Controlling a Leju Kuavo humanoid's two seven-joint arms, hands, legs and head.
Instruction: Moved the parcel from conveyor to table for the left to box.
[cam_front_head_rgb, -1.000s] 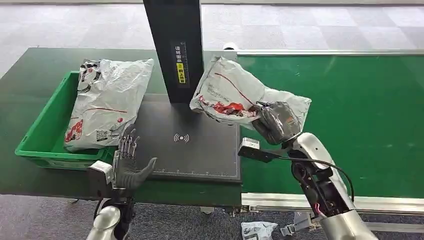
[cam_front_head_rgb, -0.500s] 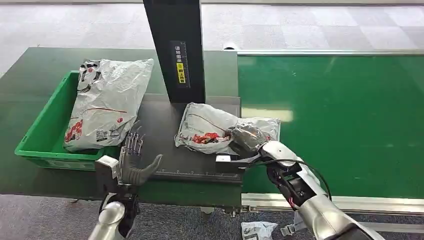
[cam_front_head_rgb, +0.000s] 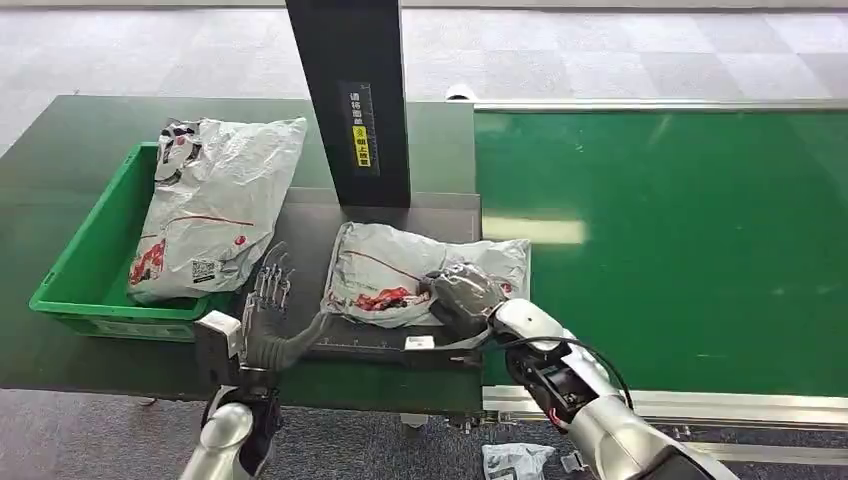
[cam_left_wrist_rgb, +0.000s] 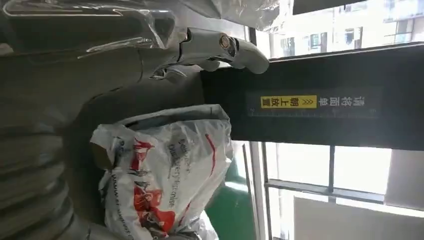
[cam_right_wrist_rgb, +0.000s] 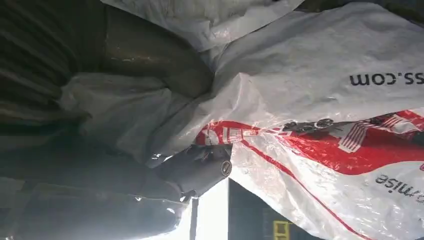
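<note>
The right robot hand (cam_front_head_rgb: 462, 293) gripped one end of a grey parcel (cam_front_head_rgb: 400, 270) printed in red, its fingers wrapped in crumpled plastic film, as the bag lay flat on the dark scanning pad (cam_front_head_rgb: 310, 230) at the middle of the surface (cam_front_head_rgb: 70, 130). The right arm reached in low from the conveyor side, forearm nearly level with the pad and wrist turned inward, a pose that suggested the parcel was being set down where the other arm could reach it. Just beside the bag's near corner, the left robot hand (cam_front_head_rgb: 268, 320) stood upright at the pad's front edge, fingers spread and holding nothing, palm facing the parcel as if waiting to take over. Behind the parcel rose the black post (cam_front_head_rgb: 350, 90) of the scanner, with its yellow label. Farther left, a green bin (cam_front_head_rgb: 75, 270) already carried another grey parcel (cam_front_head_rgb: 215, 200), which overhung its rim. To the right, the green conveyor belt (cam_front_head_rgb: 680, 230) ran alongside the surface.
</note>
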